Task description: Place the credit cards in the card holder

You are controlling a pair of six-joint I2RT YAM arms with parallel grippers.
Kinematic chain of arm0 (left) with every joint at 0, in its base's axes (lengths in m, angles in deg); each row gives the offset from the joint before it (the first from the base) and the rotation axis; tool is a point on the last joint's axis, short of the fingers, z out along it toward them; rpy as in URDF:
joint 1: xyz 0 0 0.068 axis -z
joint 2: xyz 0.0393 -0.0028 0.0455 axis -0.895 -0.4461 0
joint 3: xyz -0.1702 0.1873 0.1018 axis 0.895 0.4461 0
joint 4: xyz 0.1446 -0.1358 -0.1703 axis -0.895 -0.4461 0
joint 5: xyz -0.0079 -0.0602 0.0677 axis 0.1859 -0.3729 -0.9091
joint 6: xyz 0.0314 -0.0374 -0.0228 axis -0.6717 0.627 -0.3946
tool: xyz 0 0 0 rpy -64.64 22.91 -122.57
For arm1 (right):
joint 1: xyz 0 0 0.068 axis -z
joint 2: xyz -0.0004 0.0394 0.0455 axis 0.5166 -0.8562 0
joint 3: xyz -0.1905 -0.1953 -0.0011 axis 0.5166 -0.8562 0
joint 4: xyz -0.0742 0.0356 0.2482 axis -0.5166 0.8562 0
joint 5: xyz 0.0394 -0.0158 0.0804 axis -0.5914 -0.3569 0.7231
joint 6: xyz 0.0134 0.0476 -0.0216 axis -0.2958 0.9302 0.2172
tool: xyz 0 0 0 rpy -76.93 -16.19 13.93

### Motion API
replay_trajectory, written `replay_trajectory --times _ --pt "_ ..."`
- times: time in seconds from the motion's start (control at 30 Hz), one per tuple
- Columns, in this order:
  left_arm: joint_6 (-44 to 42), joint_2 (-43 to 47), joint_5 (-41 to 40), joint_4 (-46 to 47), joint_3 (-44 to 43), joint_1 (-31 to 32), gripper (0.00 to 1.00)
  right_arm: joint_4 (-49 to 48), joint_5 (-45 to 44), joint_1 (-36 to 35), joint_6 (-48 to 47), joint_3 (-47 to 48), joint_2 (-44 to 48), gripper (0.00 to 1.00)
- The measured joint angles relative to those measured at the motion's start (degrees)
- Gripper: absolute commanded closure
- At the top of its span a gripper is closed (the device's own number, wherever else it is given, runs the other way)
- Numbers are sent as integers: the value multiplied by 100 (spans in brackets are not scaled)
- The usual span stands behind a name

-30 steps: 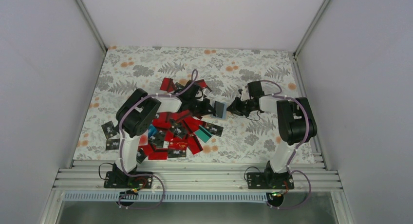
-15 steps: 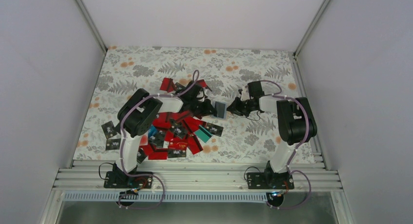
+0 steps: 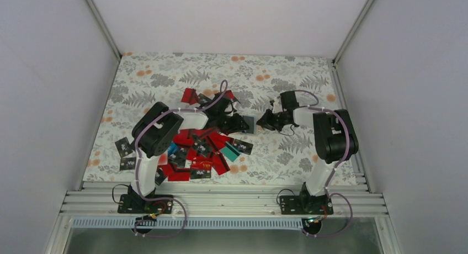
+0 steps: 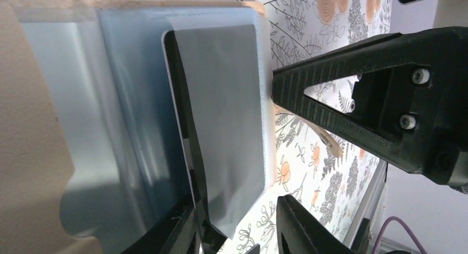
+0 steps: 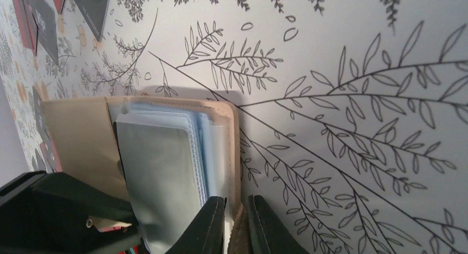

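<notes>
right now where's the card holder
In the top view the card holder is mid-table, just right of the credit cards, between the left gripper and the right gripper, which pinches its edge.

Cards [image 3: 194, 149]: loose overlapping heap on the table, mostly red, some black with white print; teal card [image 3: 232, 151] at the heap's right edge. Holder [image 3: 249, 124]: tan, folded open, just right of the heap, pale bluish clear sleeves fanned out. Grey card [image 5: 160, 193] lies flat against the sleeves.

The right claw [image 5: 236, 212] pinches the tan edge of the open card holder [image 5: 77, 138], with the floral desk [image 5: 359, 72] behind.
</notes>
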Motion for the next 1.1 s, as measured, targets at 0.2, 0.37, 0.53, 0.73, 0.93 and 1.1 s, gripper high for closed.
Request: replay_trajectory --times 0.2,0.37,0.53,0.73,0.93,1.1 --pt "-33 177 -136 -28 129 76 53 11 -59 -7 -2 96 -59 85" --pt "-81 319 -299 -131 208 155 48 35 -151 -4 -24 236 -142 84" --pt "-199 575 -564 -302 391 254 46 59 -227 -4 -48 417 -251 81" --pt "-466 988 -1143 -745 470 334 47 118 -391 7 -127 570 -278 70" --pt "-863 1268 -1687 -1123 339 352 49 208 -487 9 -195 680 -260 54" --pt "-1152 1270 -1963 -1377 57 363 56 363 -704 15 -234 730 -173 50"
